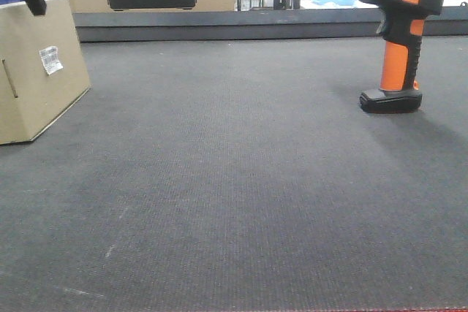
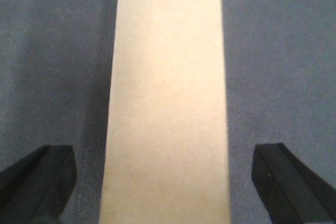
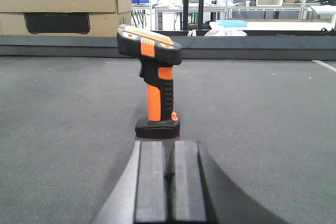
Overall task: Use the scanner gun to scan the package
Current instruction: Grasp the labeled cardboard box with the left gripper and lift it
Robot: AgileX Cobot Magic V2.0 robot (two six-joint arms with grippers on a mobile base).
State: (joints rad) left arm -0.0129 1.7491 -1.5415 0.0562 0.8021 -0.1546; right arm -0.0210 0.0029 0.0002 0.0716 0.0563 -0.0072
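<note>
now | left end effector (image 2: 165,153) spread, astride package (image 2: 168,77) | right end effector (image 3: 168,150) closed, scanner gun (image 3: 157,93) ahead

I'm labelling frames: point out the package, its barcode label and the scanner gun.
package (image 1: 40,100), front view, tan side face.
barcode label (image 1: 50,60), front view, white sticker's middle.
scanner gun (image 1: 395,63), front view, orange handle.

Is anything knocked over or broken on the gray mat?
No, nothing stands out. The scanner gun stands upright on its flat base, and the package sits flat on the mat, its white label on one side. The left gripper hangs open over the package; the right gripper is shut, facing the scanner.
</note>
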